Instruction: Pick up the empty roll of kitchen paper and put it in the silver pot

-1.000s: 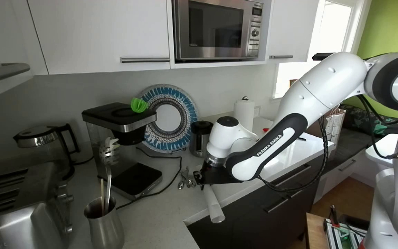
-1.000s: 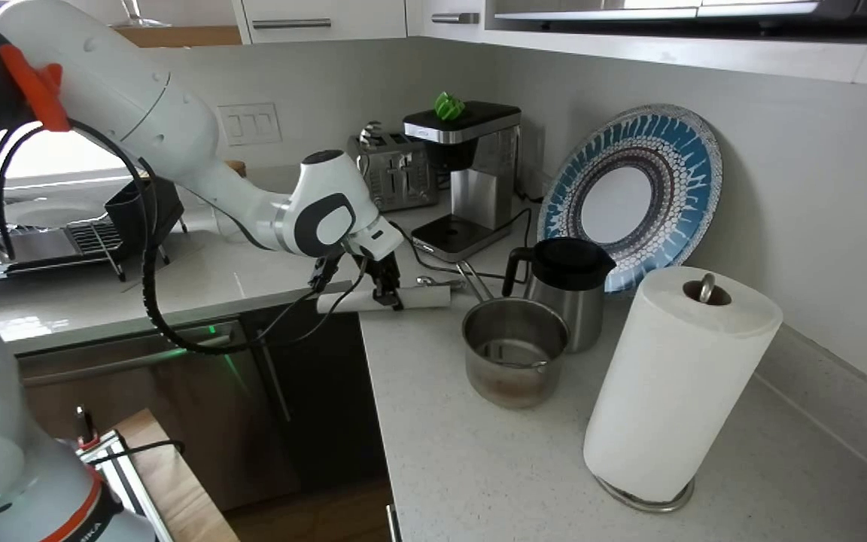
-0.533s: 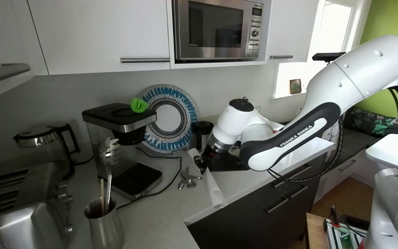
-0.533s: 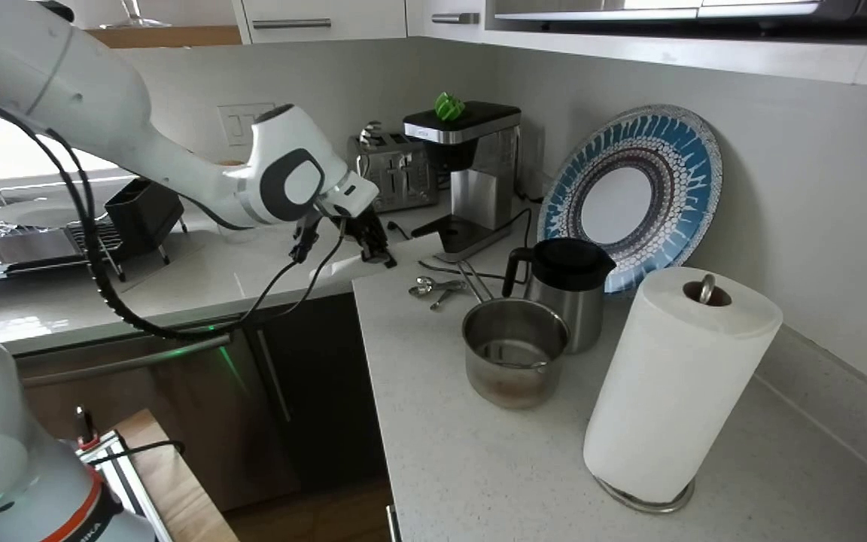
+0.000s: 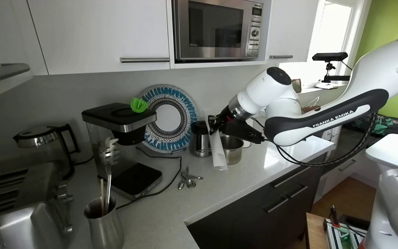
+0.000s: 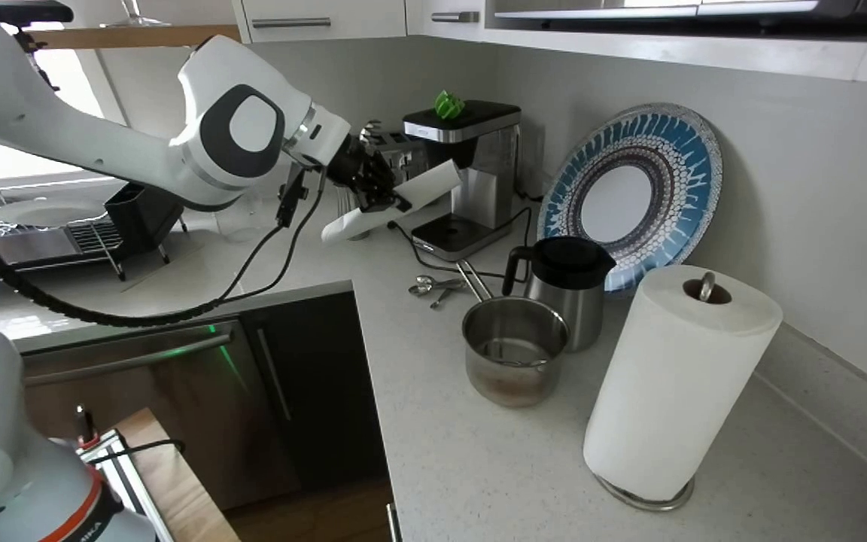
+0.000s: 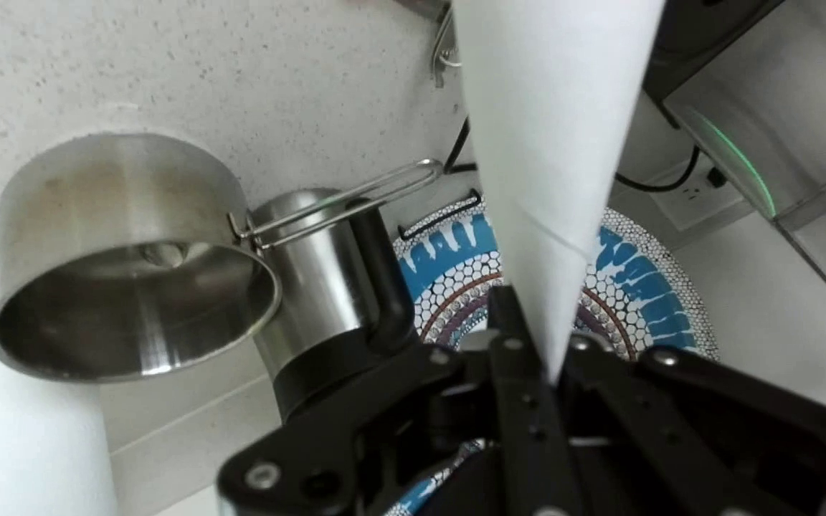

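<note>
Empty roll of kitchen paper [image 6: 427, 187]: a slim, plain tube, pale grey-white and matte, crossed in the wrist view by a faint slanting line like a seam. It hangs in the air above the table [image 6: 448, 452], tilted, its right end the higher in an exterior view. The jaws pinch it partway along its length (up close, it tapers towards their grip). Lower down and apart from it, the silver pot [image 6: 512, 385] stands upright on the table, its metal shiny, with a brownish tinge low on the side. A black-lidded steel jug [image 6: 576, 301] stands just beside the pot on its far side, small metal utensils [image 6: 433, 285] lie to the far left, and a thick white paper roll [image 6: 674, 399] stands at the near right.
</note>
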